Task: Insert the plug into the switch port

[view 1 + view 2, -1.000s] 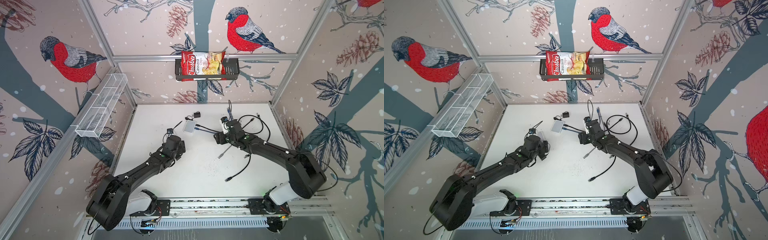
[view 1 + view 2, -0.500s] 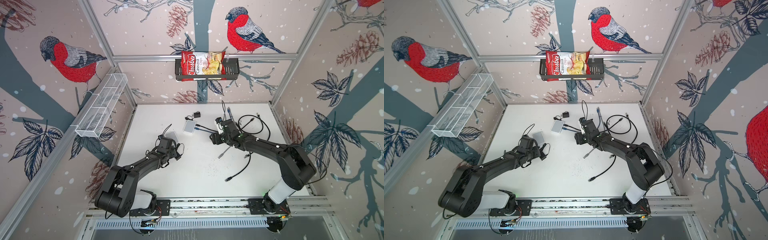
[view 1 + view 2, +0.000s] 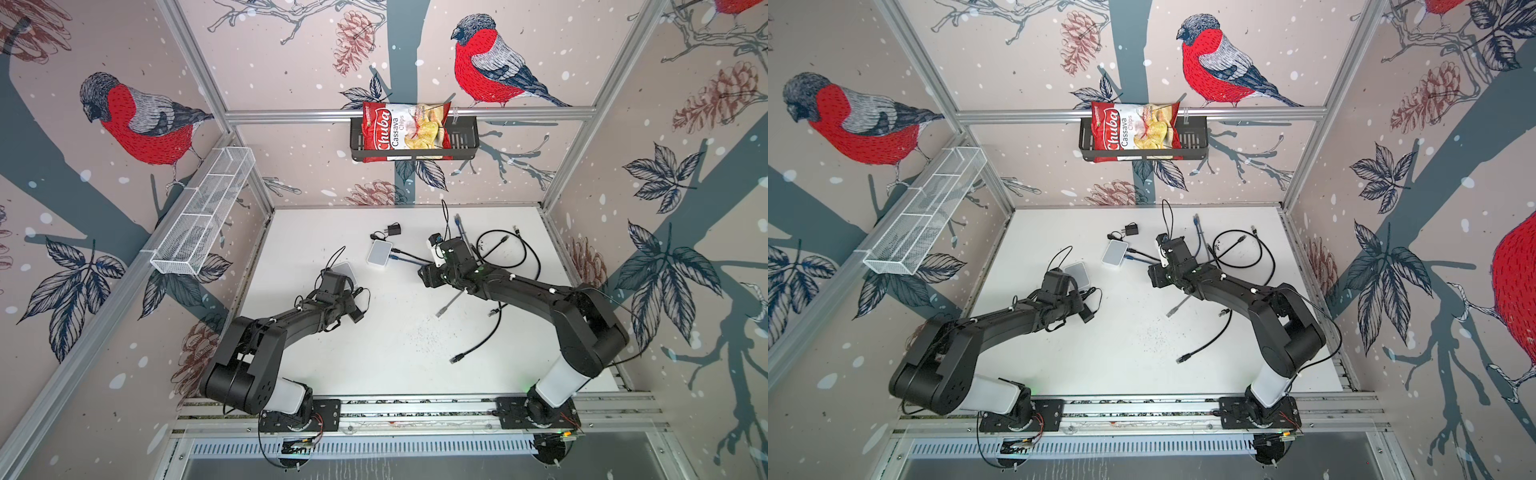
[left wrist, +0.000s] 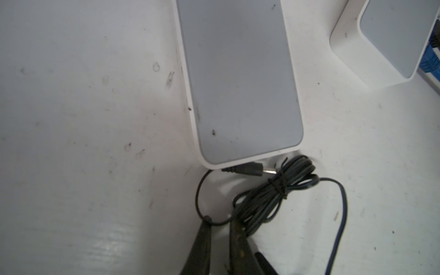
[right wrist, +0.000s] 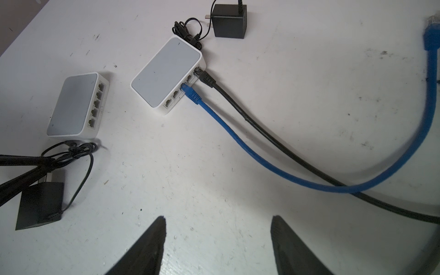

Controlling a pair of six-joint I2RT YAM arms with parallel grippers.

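- Switch [image 4: 238, 78] runs off the upper frame edge; its ports are hidden.
- Left hand [image 4: 220, 228] is closing on the thin cable [image 4: 198, 190] beside the loose plug [image 4: 250, 169].
- Right hand [image 5: 217, 228] hangs spread, empty.

The table [image 5: 285, 71] is white, scuffed with small dark specks and smudges. Just ahead of the left gripper [image 4: 220, 222], whose fingers are black, lies a switch [image 4: 240, 78] with a pale grey top and white rim; a black barrel plug [image 4: 247, 169] with a silver tip lies against its near edge, beside a bundled black cord [image 4: 276, 190]. Ahead of the right gripper [image 5: 217, 220], also black-fingered, a second switch [image 5: 166, 71] shows the same grey top and white sides, with a bright blue cable [image 5: 262, 162] and a black cable [image 5: 273, 140] in its ports. Beyond it sits a matte black adapter [image 5: 229, 23]. The walls [image 3: 124, 124] are beige, patterned with red-breasted grey birds, pinecones and dark blue-grey leaves.
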